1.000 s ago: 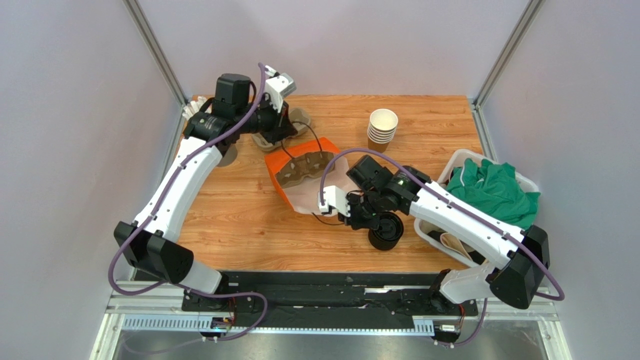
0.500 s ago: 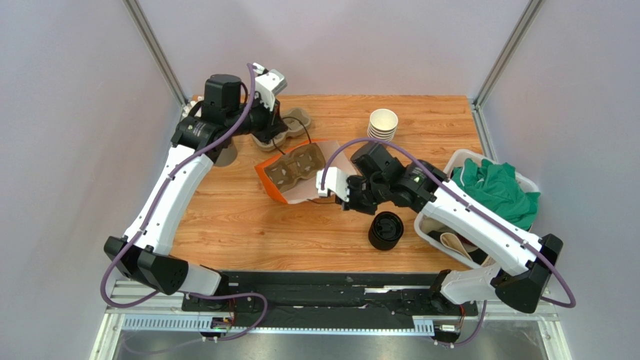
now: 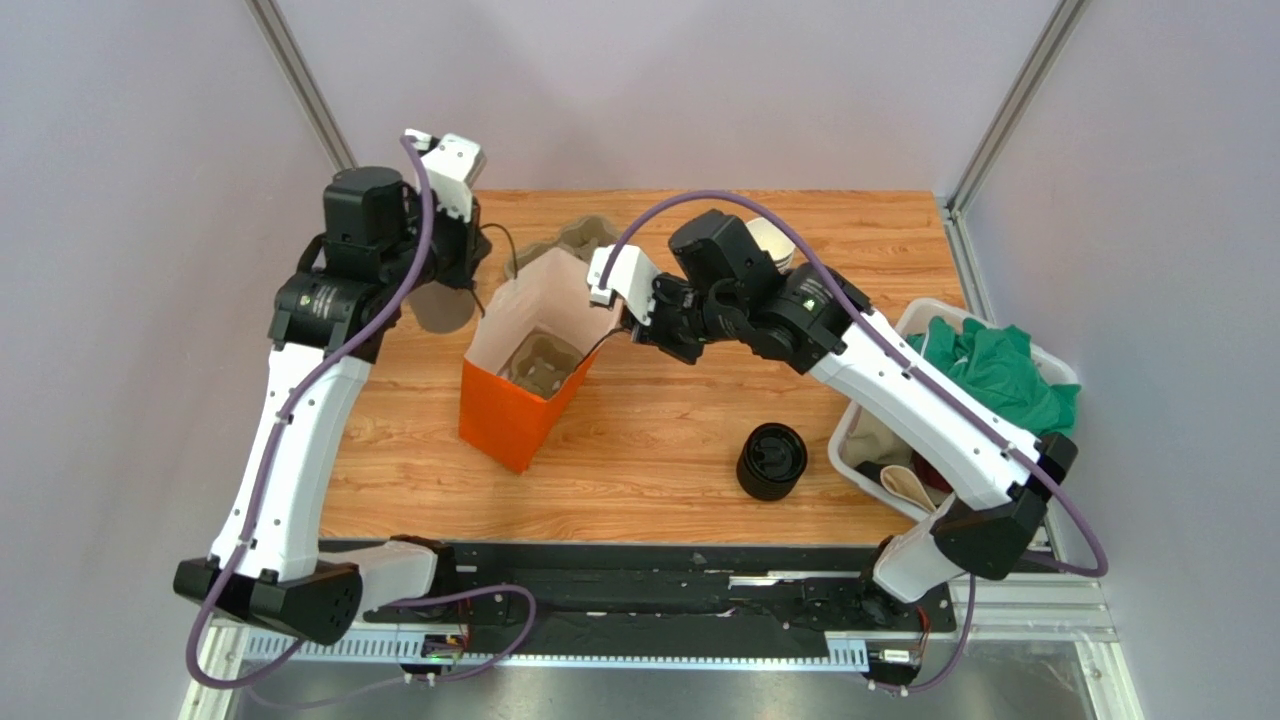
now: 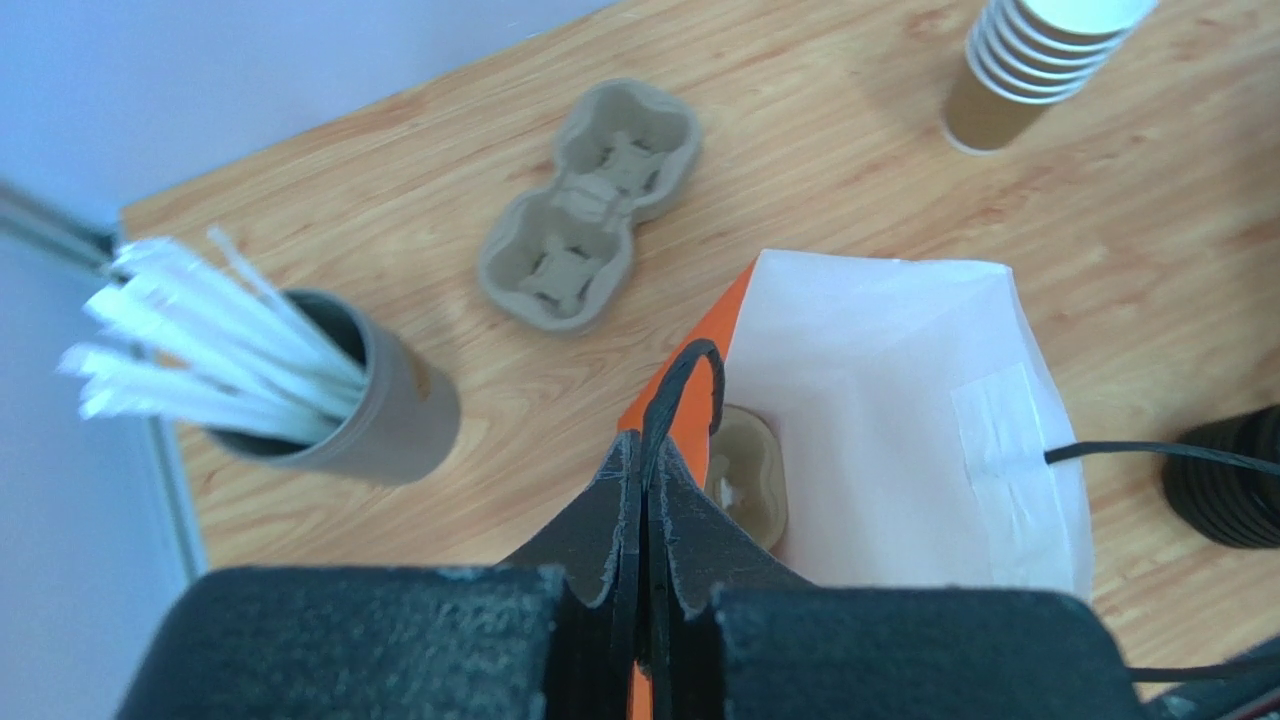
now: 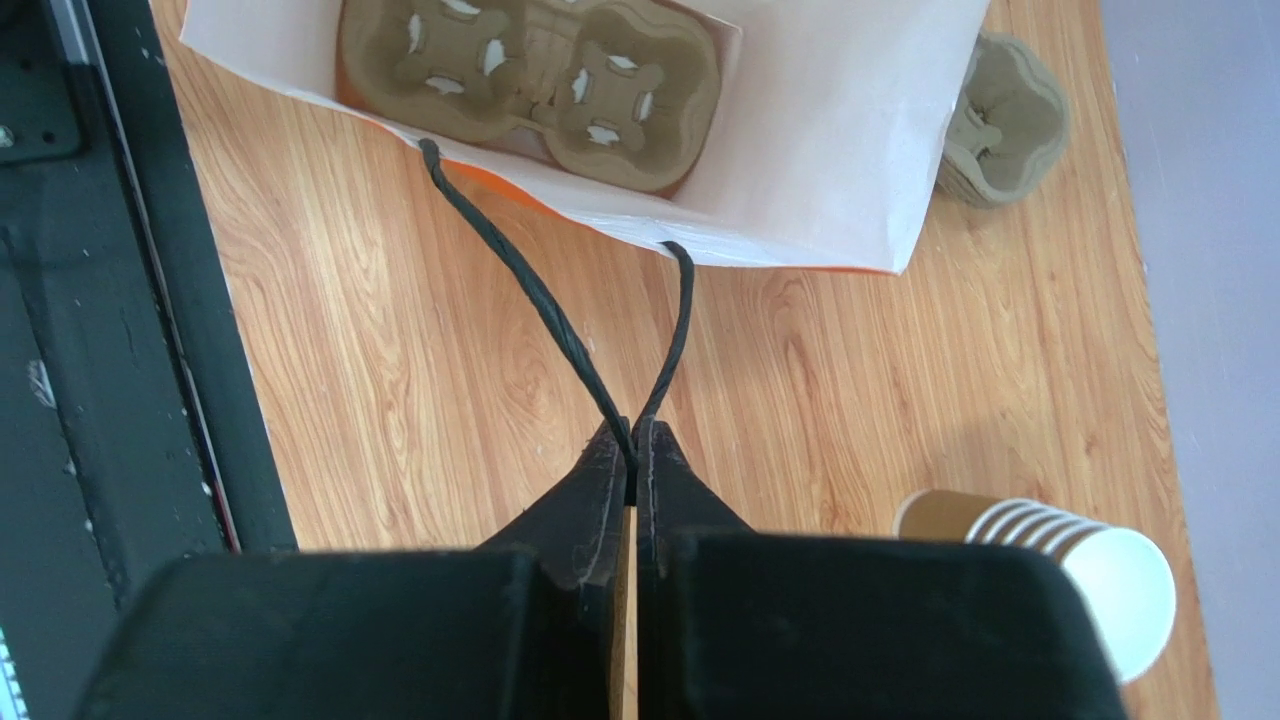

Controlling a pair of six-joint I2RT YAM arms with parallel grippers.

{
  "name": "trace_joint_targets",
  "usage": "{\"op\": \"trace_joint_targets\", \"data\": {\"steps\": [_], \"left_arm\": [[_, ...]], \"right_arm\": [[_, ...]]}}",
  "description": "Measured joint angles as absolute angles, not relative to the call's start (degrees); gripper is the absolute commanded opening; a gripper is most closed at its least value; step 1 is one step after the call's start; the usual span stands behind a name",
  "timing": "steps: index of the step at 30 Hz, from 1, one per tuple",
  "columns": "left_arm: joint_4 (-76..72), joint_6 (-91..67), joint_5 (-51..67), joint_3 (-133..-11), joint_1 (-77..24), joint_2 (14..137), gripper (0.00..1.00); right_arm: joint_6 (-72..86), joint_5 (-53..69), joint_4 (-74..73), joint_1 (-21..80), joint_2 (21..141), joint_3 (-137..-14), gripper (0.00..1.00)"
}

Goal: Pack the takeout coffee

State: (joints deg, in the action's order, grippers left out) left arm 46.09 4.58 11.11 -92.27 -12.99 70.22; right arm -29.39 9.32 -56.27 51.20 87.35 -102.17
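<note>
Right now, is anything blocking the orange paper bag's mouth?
Nothing visible. The left gripper and right gripper hold the orange paper bag open by its black cord handles; the brown pulp carrier inside is empty.

Behind the orange bag (image 3: 511, 413), the spare cup carrier (image 3: 583, 234) is half covered by the bag's raised rim. Right of the bag, the stack of cups (image 3: 775, 236) is mostly hidden by the right arm (image 3: 842, 338), and its top is cut off in the left wrist view. Left of the bag, the straw holder (image 3: 439, 308) is partly masked by the left arm (image 3: 323, 300). The black lids (image 4: 1225, 480) are cropped at the frame edge. A pinched stretch of bag handle (image 5: 526, 285) is concealed inside both the left gripper (image 4: 646, 450) and the right gripper (image 5: 631, 443).
</note>
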Motion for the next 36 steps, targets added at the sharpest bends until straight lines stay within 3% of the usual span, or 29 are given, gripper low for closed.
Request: {"op": "trace_joint_targets", "data": {"steps": [21,36], "left_arm": [[48.0,4.4,5.1,-84.2,11.5,60.5,0.0],[42.1,4.4,4.4,-79.8,22.0,60.0,0.0]], "right_arm": [[-26.6,8.9,-51.9,59.9,111.8,-129.5,0.0],[-26.5,7.7,-45.4,60.6,121.3,-135.0,0.0]]}}
